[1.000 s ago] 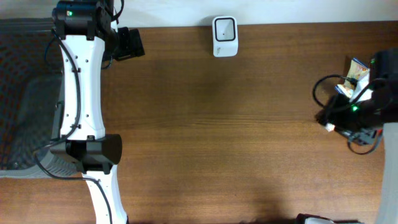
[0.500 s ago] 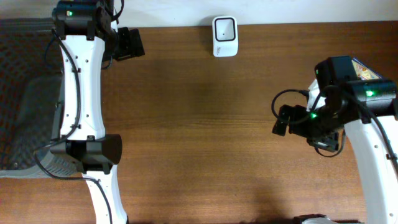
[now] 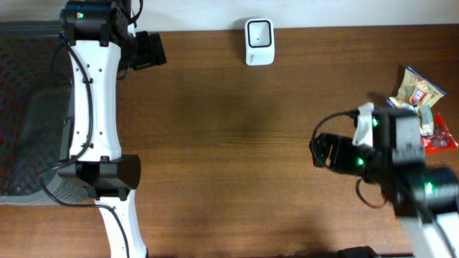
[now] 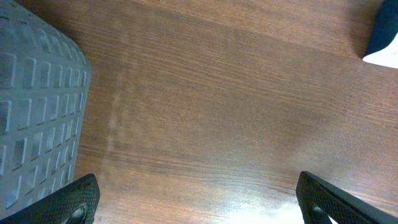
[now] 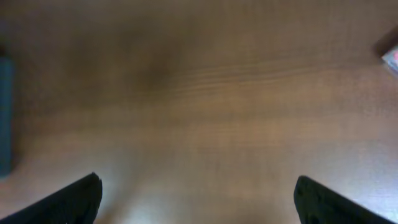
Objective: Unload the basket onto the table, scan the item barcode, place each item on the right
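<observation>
The white barcode scanner [image 3: 259, 32] stands at the table's far edge, and its corner [image 4: 382, 37] shows in the left wrist view. The items are a small pile of snack packets at the right edge, a yellow packet [image 3: 418, 87] and a red one [image 3: 437, 136] among them. My right gripper [image 3: 326, 150] hangs open over bare wood, left of the pile, holding nothing. In the blurred right wrist view the right gripper [image 5: 199, 202] has only table between its fingers. My left gripper [image 3: 148, 50] rests open at the far left, empty [image 4: 199, 205].
A grey latticed basket [image 3: 29, 122] lies along the table's left side, and its wall [image 4: 31, 106] fills the left of the left wrist view. The left arm [image 3: 93, 107] stretches across the table's left part.
My right arm has swung away from the packets at the right edge toward the table's middle, uncovering the pile. The left arm has not moved.
</observation>
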Available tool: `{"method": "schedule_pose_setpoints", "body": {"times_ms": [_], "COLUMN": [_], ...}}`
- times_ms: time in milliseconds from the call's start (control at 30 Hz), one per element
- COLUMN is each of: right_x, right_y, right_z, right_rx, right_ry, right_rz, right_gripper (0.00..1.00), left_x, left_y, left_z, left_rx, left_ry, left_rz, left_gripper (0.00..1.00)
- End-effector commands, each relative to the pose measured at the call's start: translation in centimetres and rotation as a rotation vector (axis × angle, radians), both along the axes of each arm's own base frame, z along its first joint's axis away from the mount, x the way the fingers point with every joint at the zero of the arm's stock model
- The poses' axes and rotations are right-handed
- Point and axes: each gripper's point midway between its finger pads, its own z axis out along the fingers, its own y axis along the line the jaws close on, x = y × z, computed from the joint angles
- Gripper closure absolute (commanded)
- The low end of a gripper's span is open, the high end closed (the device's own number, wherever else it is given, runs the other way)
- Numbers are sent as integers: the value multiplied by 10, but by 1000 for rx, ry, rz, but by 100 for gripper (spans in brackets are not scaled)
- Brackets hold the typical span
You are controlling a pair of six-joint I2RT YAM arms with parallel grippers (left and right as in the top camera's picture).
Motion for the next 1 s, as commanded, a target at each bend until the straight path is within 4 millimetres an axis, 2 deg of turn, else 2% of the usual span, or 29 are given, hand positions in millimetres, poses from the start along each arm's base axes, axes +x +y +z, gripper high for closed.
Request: {"method": "schedule_pose_setpoints", "body": {"times_ms": [0, 100, 267, 533, 633, 967], "right_x": [-15, -20, -33, -27, -25, -8], "right_y": [-1, -3, -5, -7, -9, -26], "right_z": [-13, -16, -14, -22, -22, -45], "right_rx": [-29, -27, -22, -44, -57, -122], "right_ry": [-75, -174, -492, -837, -909, -976], "right_rz": [46, 38, 45, 49, 36, -42], "right_gripper": [2, 2, 2, 2, 2, 2], "left_x": [-2, -2, -2, -2, -2, -2], "left_y": [2, 2, 2, 2, 2, 2], "left_z": [6, 6, 6, 6, 6, 6], "left_rx": [7, 7, 7, 7, 7, 7], "left_ry": [-14, -14, -14, -15, -14, -14], "left_rz": [11, 11, 11, 11, 11, 10], "left_gripper": [1, 1, 1, 1, 1, 1]}}
